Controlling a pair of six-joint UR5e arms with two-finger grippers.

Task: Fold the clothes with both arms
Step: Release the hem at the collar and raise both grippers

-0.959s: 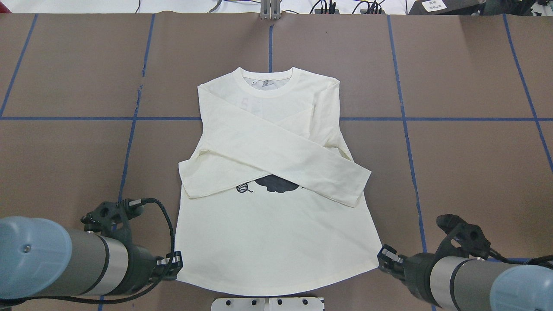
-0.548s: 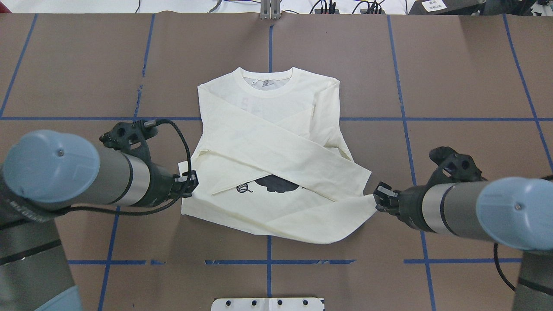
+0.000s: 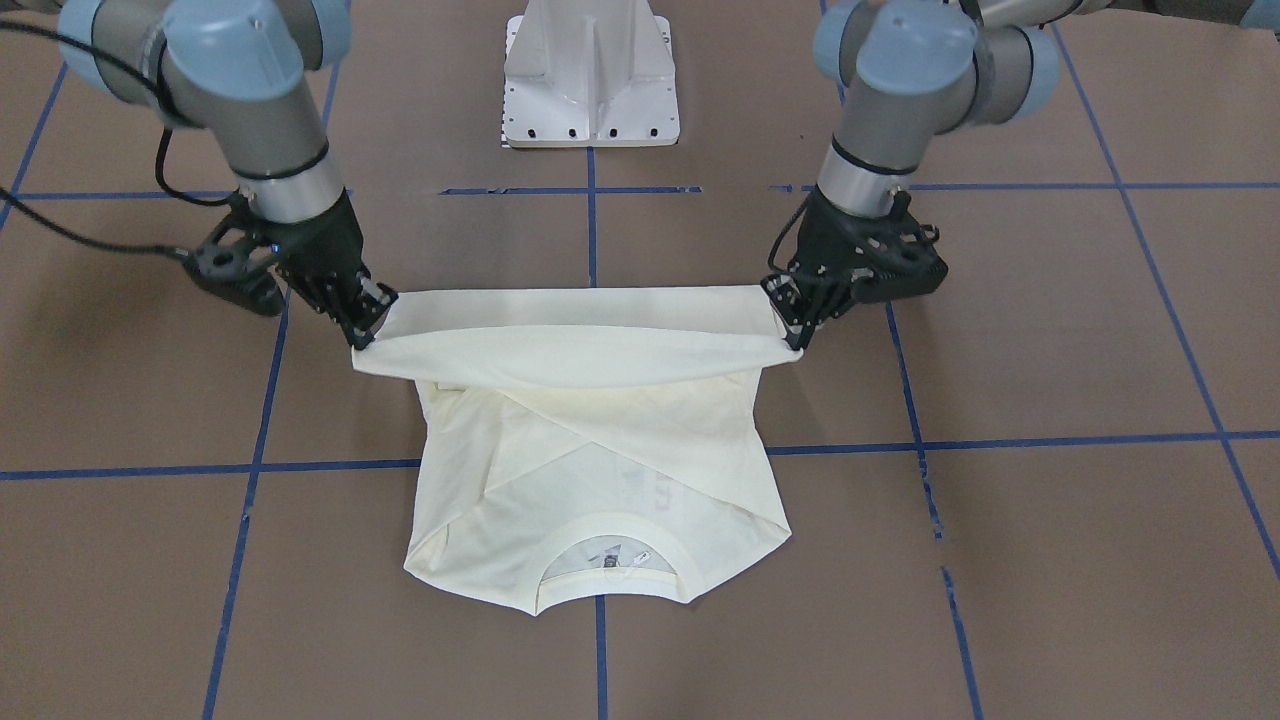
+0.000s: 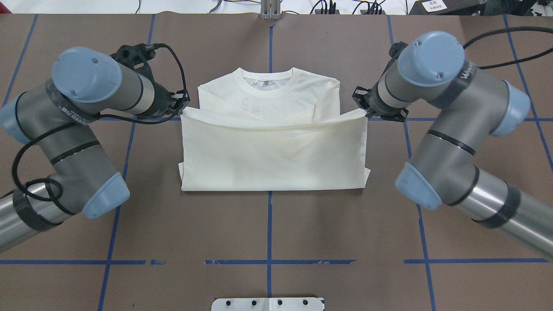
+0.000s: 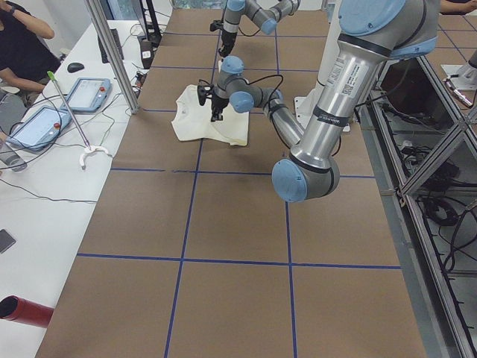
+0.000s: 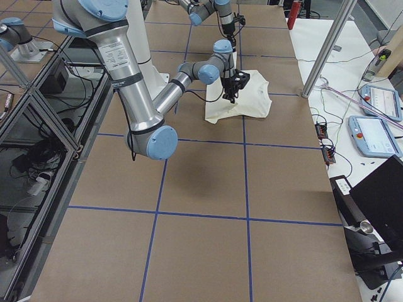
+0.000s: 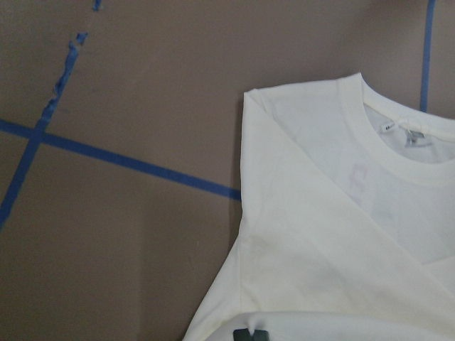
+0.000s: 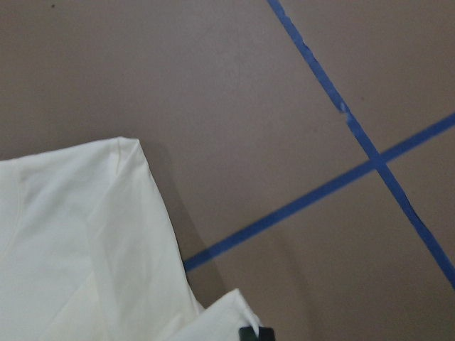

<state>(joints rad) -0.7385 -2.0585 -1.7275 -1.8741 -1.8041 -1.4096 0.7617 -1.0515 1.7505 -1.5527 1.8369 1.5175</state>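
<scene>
Left hand [image 4: 183,108] and right hand [image 4: 364,112] each clamp a shirt [image 4: 272,151] corner; blue tape [image 4: 268,224] crosses the table [image 4: 86,233], white base [image 4: 268,304] bottom-centre.

Cream shirt [image 4: 272,164] half-folded, hem corners pinched aloft by left pincer [image 4: 183,109], right pincer [image 4: 364,113].

Wrist views' bottom edges crop the fingers [image 7: 250,335] — the folded shirt [image 4: 272,160] hides its own cuffs.
</scene>
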